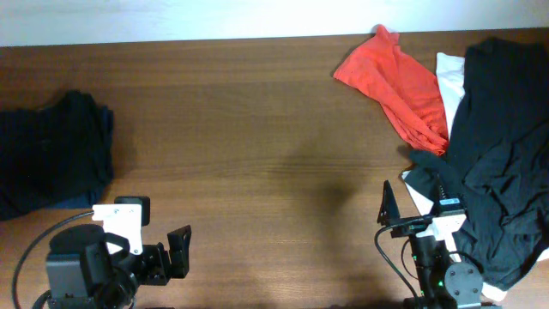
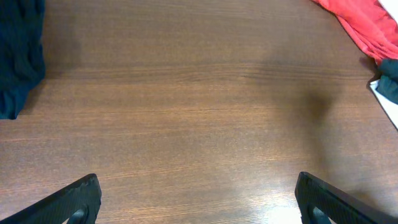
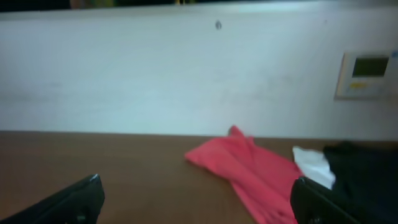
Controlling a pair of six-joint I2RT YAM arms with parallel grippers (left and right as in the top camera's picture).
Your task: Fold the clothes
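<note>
Left gripper [image 1: 178, 251] and right gripper [image 1: 390, 210] both spread wide, holding nothing. Unfolded clothes sit far right: red garment [image 1: 395, 81], white garment [image 1: 450, 81], black garment [image 1: 497, 154]; a dark pile [image 1: 51, 150] lies at left. Best bet: pinch a single layer at one edge and drag it onto the bare brown wood table [image 1: 257, 154]; white wall [image 3: 186, 74] and wall panel [image 3: 367, 73] stand behind.

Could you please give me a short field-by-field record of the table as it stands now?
surface: brown wooden table
far right: crumpled red fabric garment, white cloth, large black garment, overlapping in a heap
left edge: dark fabric pile
left gripper: jaws open, empty, over bare wood
right gripper: jaws open, empty
folding: heap not yet folded
</note>
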